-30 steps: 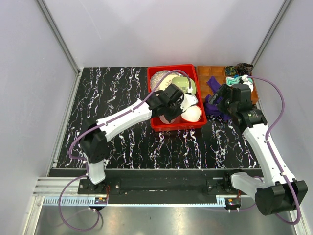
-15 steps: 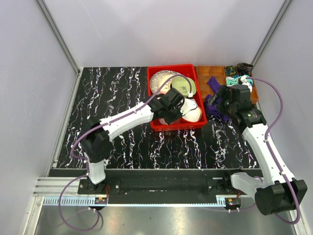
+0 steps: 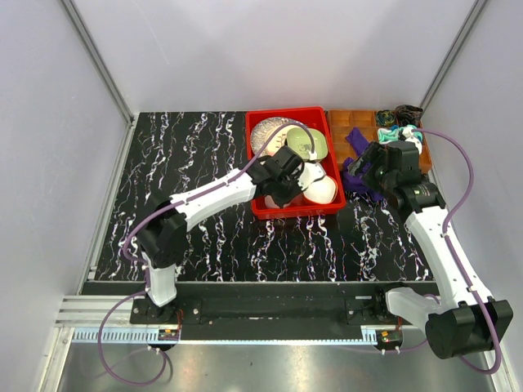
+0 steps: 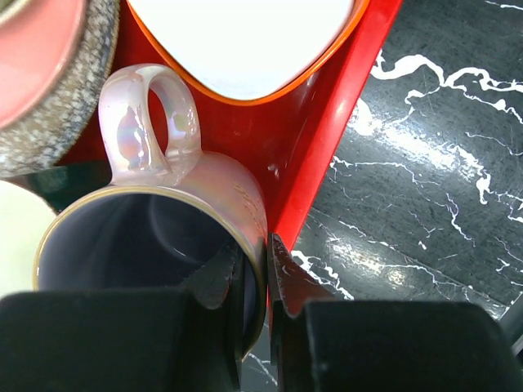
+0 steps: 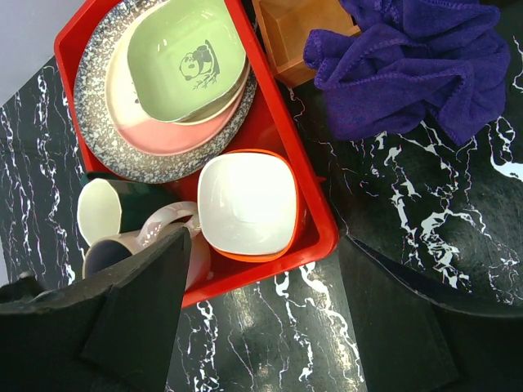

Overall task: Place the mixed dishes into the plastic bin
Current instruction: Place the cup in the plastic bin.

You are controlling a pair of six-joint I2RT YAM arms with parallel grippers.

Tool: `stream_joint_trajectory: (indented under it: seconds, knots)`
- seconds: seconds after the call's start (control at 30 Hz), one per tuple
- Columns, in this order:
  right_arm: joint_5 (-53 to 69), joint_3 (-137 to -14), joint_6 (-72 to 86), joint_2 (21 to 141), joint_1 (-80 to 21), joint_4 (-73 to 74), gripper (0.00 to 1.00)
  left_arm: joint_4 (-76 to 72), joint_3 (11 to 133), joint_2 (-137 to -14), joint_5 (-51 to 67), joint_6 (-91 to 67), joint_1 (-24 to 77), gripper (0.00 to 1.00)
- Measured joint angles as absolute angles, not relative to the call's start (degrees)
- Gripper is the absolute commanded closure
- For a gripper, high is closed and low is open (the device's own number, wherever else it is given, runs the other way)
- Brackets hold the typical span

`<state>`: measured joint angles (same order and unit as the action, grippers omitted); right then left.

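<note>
The red plastic bin (image 3: 294,211) holds the dishes. A speckled grey plate (image 5: 106,155) carries a pink-cream plate (image 5: 163,135), a pale yellow plate (image 5: 233,94) and a light green bowl (image 5: 184,57). In front of them sit the orange-white bowl (image 5: 248,202) and the dark green mug (image 5: 106,208). My left gripper (image 4: 255,253) is shut on the rim of the mauve cup (image 4: 163,237), inside the bin by its near wall (image 4: 327,139). My right gripper (image 5: 265,269) hangs open and empty above the table, right of the bin.
A purple cloth (image 5: 417,65) lies bunched over the brown tray's front edge, right of the bin, under my right arm. The brown compartmented tray (image 3: 368,122) stands at the back right with small items in it. Black marbled table (image 3: 188,155) stretches left of the bin.
My left gripper has shifted slightly toward the bin's near left corner with the cup, uncovering more of the stacked plates. The right arm has not moved.
</note>
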<state>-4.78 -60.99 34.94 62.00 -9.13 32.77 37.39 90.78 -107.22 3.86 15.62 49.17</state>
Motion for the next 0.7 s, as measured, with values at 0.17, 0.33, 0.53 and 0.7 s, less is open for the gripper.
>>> stream_joint_trajectory:
  seconds: [0.17, 0.33, 0.53, 0.7]
  knots:
    - [-4.4, -61.0, 34.9, 62.0, -9.0, 32.8, 0.18, 36.0, 89.3, -108.9, 6.1, 15.2, 47.8, 1.00]
    - [-3.8, -61.0, 34.9, 62.0, -9.0, 32.8, 0.18, 35.4, 89.0, -109.7, 6.8, 15.0, 47.5, 0.77]
    - [-3.7, -61.0, 35.0, 62.0, -9.0, 32.8, 0.18, 34.3, 88.7, -109.7, 6.2, 15.2, 47.1, 0.70]
    - [-3.4, -60.9, 35.0, 62.3, -9.0, 32.7, 0.18, 34.1, 88.7, -109.6, 5.8, 15.2, 47.1, 0.65]
